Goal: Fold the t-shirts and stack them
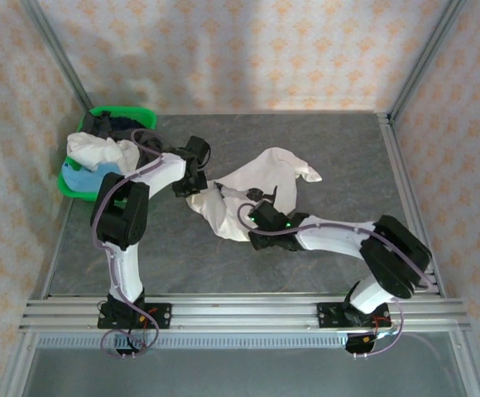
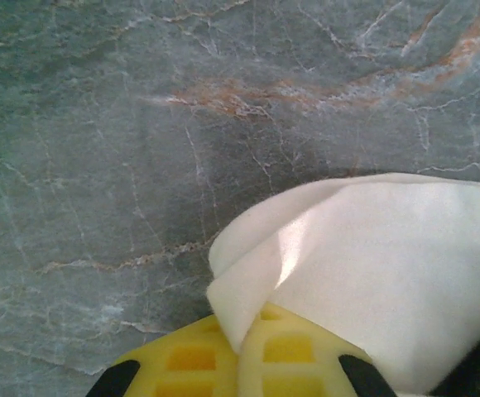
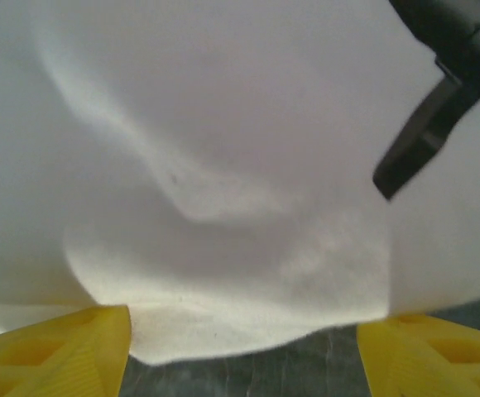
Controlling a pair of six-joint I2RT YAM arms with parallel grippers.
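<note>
Surface: grey marbled table (image 1: 331, 149), patterned walls around it.
White t-shirt (image 1: 261, 175): crumpled mid-table, between both arms.
Left gripper (image 2: 240, 360): closed, pinching the shirt's edge.
Right gripper (image 3: 244, 339): spread wide over the cloth, gripping nothing.
Basket (image 1: 68, 186): far left, holding more shirts (image 1: 99, 150).

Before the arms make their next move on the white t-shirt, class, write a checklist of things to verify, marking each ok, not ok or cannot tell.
1. Grip: left gripper shut on the white t-shirt edge: ok.
2. Second hold: right gripper open, straddling the hem, ready to close: ok.
3. T-shirt lying flat on the table: not ok, it is bunched.
4. The other shirts sit in the green basket, apart from this one: ok.
5. Which face is up: cannot tell.
</note>
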